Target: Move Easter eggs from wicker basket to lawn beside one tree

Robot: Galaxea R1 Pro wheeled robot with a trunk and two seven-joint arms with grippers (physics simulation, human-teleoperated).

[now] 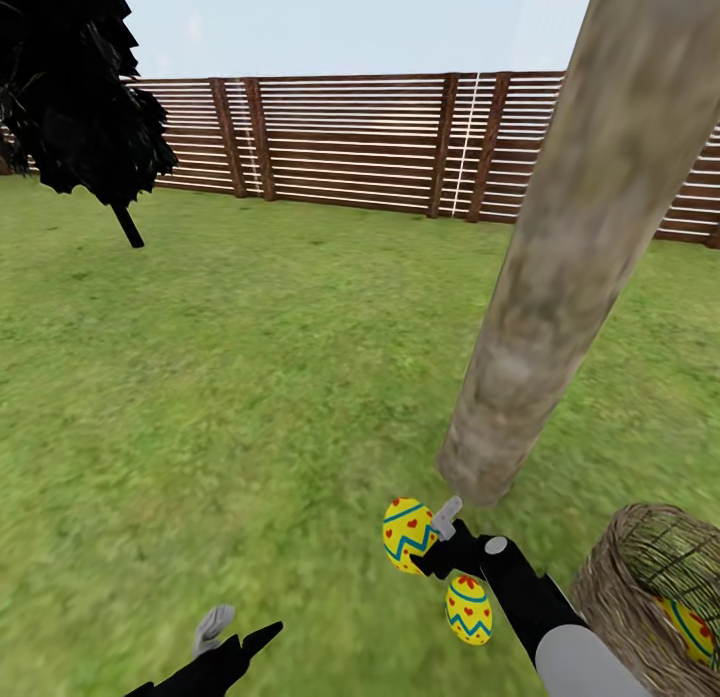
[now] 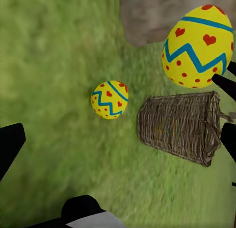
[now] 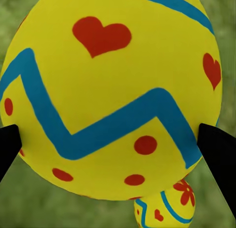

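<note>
— What's the right arm doing?
— It's reaching toward the tree [image 1: 590,227], its right gripper [image 1: 428,539] pinching an egg [image 1: 407,533] just short of the trunk's foot.
— And the left gripper [image 1: 238,632]?
— Hanging low, fingers spread, holding nothing.
— The other eggs?
— A second egg [image 1: 468,609] is lying on the lawn [image 1: 250,377] near the trunk; a third egg [image 1: 690,627] is sitting in the wicker basket [image 1: 620,597] beside the tree.

One egg [image 1: 408,533] held near the tree [image 1: 560,277], another [image 1: 468,609] on grass, third [image 1: 690,627] in basket [image 1: 610,597].
</note>
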